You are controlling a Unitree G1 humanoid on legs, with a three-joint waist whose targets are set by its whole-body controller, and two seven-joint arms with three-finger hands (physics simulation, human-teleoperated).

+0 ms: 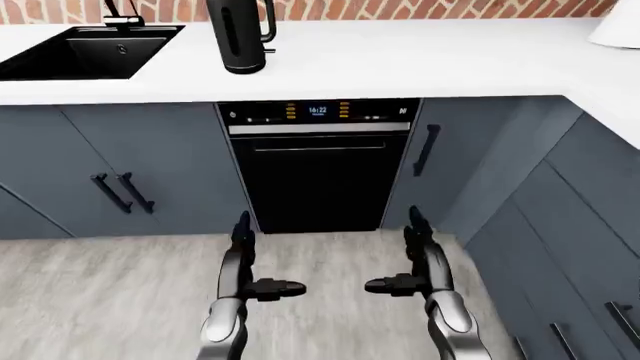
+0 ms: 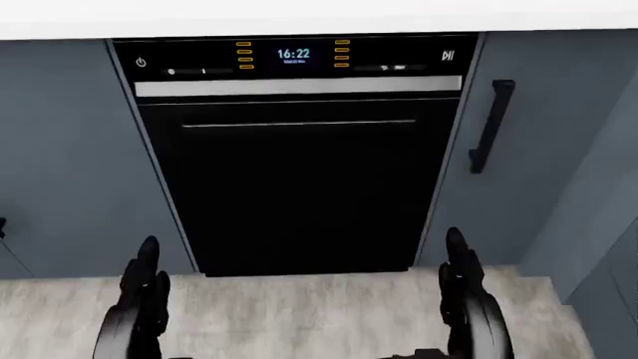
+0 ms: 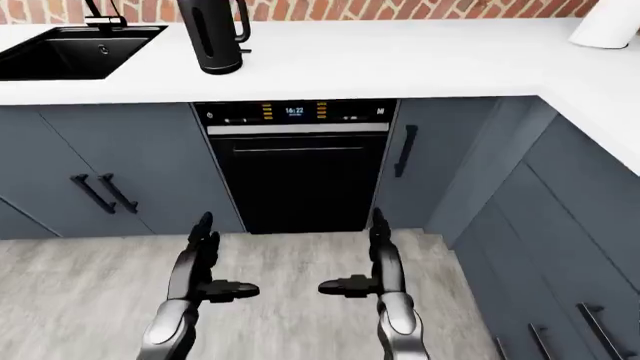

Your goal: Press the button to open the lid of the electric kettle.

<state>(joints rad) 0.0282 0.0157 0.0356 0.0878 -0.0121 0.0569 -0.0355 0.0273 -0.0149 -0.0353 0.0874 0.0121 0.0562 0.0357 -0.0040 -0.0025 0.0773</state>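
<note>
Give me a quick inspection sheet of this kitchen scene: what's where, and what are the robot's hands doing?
Surface: white countertop, mostly bare.
Job's things: black electric kettle upright on the countertop, right of the sink; its top is cut off, so lid and button cannot be judged.
Clutter: white object at the top right corner, cropped.
Grippers: left hand and right hand open, low over the floor, holding nothing.
Cables: nothing seen.
Surroundings: black sink, built-in appliance with lit display, grey cabinets, brick wall, wood-look floor.
</note>
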